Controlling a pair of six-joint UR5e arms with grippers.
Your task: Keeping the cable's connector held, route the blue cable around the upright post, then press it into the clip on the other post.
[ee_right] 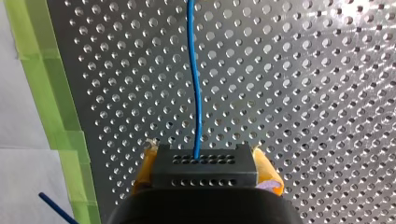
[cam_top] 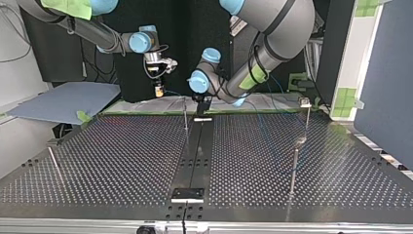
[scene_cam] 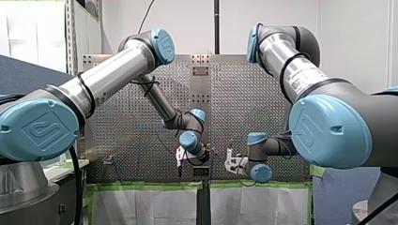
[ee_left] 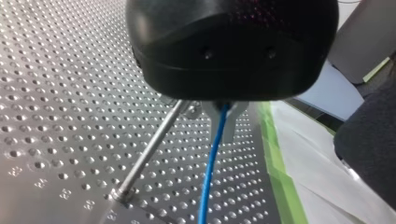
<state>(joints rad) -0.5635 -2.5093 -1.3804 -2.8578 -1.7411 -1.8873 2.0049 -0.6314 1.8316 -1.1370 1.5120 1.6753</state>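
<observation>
now my right claw (ee_right: 205, 161) pinches the black connector (ee_right: 205, 171) between yellow pads, just beside the green tape (ee_right: 46, 93) edging the desk (ee_right: 303, 93). the blue cable (ee_right: 196, 84) runs from it over open perforated surface. my left claw (ee_left: 224, 119) pinches that cable just beside the upright post (ee_left: 149, 151), near the same taped edge.
</observation>
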